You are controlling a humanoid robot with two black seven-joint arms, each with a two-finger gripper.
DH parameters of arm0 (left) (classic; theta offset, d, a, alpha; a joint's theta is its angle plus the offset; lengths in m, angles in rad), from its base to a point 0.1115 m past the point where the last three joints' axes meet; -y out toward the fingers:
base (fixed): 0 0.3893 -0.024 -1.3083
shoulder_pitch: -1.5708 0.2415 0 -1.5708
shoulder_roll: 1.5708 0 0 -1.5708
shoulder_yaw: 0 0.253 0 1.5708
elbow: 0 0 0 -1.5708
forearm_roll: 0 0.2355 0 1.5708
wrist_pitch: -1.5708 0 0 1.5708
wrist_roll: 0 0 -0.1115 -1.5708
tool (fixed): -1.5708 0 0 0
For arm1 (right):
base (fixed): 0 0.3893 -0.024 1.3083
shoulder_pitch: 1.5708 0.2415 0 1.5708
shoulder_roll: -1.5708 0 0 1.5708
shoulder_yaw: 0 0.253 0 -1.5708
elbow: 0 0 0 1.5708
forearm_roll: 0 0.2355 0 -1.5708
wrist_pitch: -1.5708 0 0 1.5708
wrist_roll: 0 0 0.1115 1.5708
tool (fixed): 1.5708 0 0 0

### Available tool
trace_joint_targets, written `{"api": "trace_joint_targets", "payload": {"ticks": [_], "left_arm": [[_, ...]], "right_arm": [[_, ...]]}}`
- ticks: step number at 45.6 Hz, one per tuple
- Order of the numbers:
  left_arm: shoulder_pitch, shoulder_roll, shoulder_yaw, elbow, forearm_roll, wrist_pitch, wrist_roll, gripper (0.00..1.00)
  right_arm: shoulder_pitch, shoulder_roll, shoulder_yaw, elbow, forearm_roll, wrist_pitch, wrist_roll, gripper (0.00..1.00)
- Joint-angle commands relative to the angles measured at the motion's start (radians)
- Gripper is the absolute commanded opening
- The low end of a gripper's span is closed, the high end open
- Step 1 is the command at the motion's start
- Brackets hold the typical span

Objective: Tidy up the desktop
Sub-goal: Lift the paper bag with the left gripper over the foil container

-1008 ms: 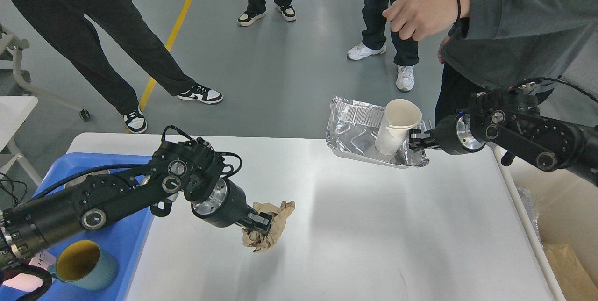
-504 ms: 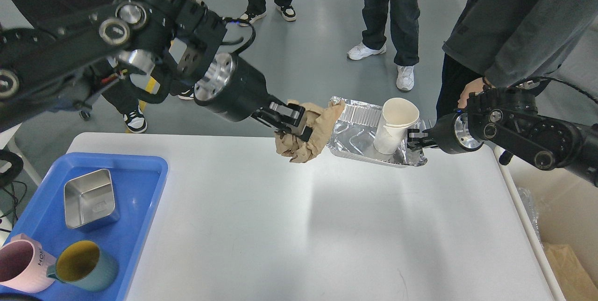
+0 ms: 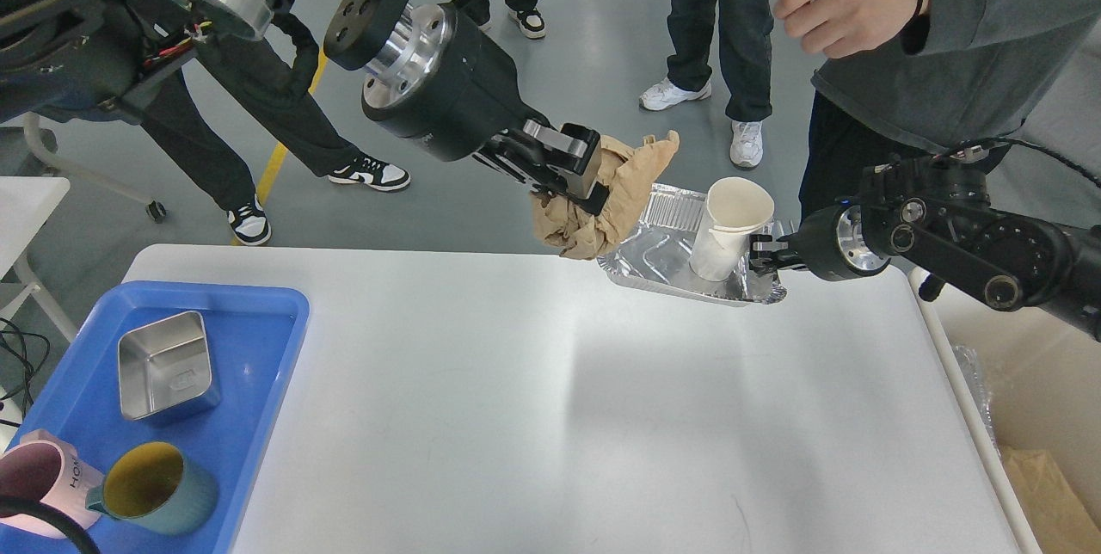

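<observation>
Brown crumpled paper (image 3: pixel 602 208) is clamped in my left gripper (image 3: pixel 572 180), raised just left of the foil tray (image 3: pixel 654 257), while my right gripper (image 3: pixel 764 257) pinches that tray's right rim, a paper cup (image 3: pixel 727 227) standing inside it, above the far edge of the white desktop (image 3: pixel 550 416)

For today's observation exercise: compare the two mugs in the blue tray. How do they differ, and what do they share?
The teal mug is blue-green outside with a yellow interior; the pink mug is pale pink with a darker pink interior. The teal mug shows whole, while the pink mug is cut off by the picture's edge. The pink mug bears dark lettering; none shows on the teal mug. Both stand upright, mouths open, side by side at the near end of the blue tray.
</observation>
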Motion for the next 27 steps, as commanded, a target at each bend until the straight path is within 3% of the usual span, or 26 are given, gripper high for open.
{"api": "trace_joint_targets", "payload": {"ticks": [1, 11, 27], "left_arm": [[0.001, -0.003, -0.001, 0.007, 0.0, 0.0, 0.0, 0.05], [0.027, -0.04, 0.012, 0.159, 0.051, 0.0, 0.001, 0.05], [0.13, -0.399, -0.04, 0.648, 0.238, 0.0, -0.046, 0.05]], "right_arm": [[0.0, -0.002, -0.001, 0.0, 0.0, 0.002, 0.0, 0.0], [0.0, -0.002, 0.0, 0.002, 0.002, 0.002, 0.0, 0.0], [-0.001, -0.025, 0.0, 0.032, 0.002, 0.002, 0.0, 0.0]]}}
